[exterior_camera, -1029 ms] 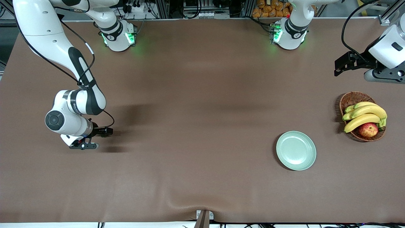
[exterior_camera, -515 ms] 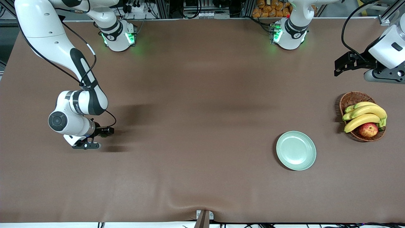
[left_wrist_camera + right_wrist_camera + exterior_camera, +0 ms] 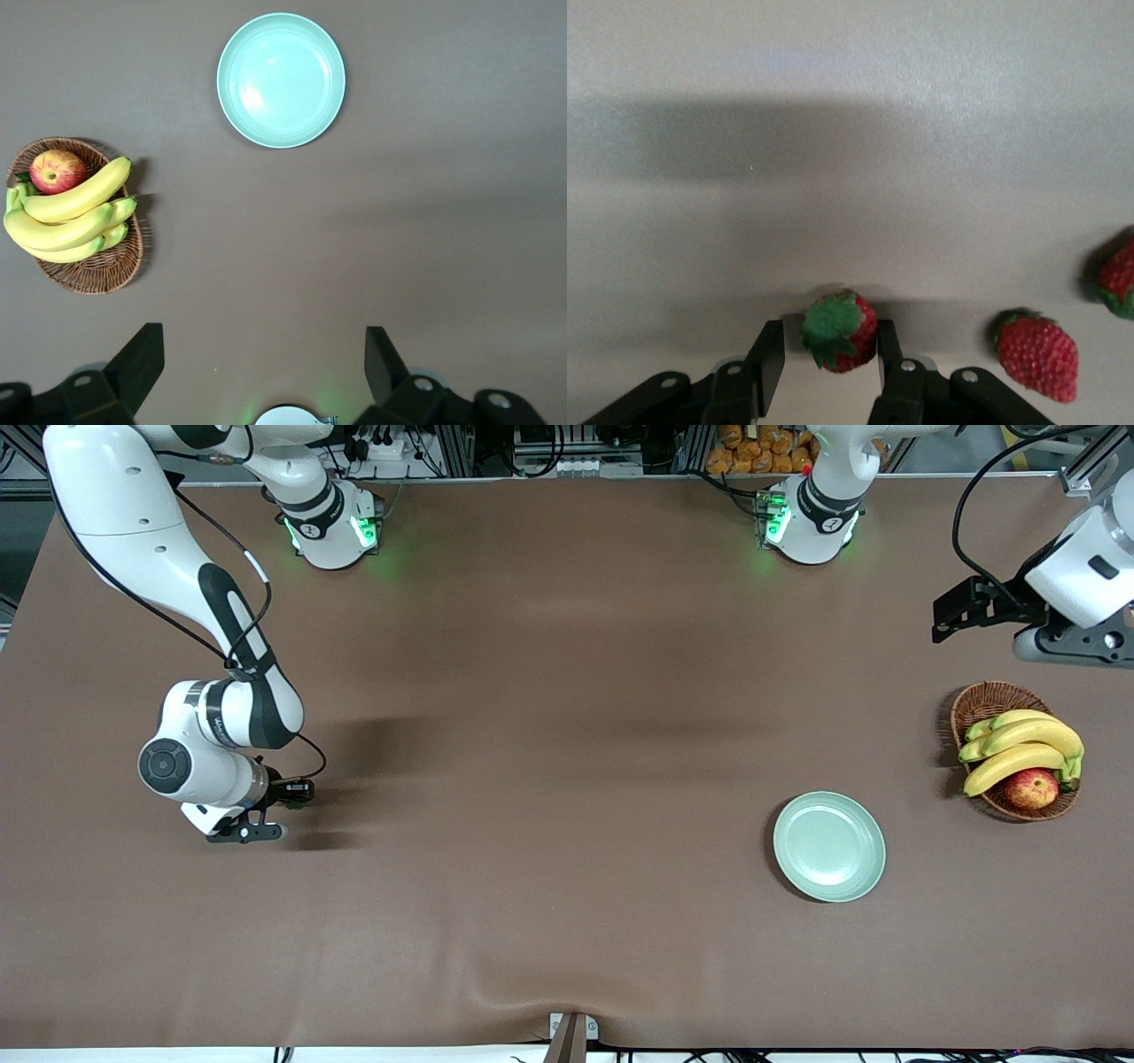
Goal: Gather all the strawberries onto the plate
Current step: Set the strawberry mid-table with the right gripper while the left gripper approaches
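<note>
Three strawberries show only in the right wrist view; in the front view the right arm hides them. My right gripper (image 3: 830,335) is low at the table near the right arm's end, open, its jaws around one strawberry (image 3: 849,336). One finger touches the berry and a small gap shows at the other. A second strawberry (image 3: 1038,354) and a third (image 3: 1122,279) lie beside it on the table. The pale mint plate (image 3: 829,847) is empty toward the left arm's end; it also shows in the left wrist view (image 3: 281,80). My left gripper (image 3: 263,347) is open and empty, held high and waiting.
A brown wicker basket (image 3: 982,701) with bananas (image 3: 1019,748) and a red-yellow apple (image 3: 1031,788) stands beside the plate, closer to the left arm's end of the table. It also shows in the left wrist view (image 3: 89,270). Brown cloth covers the table.
My right arm's wrist has shifted slightly toward the left arm's end of the table. My left hand has drifted slightly. The plate and the basket have not moved.
</note>
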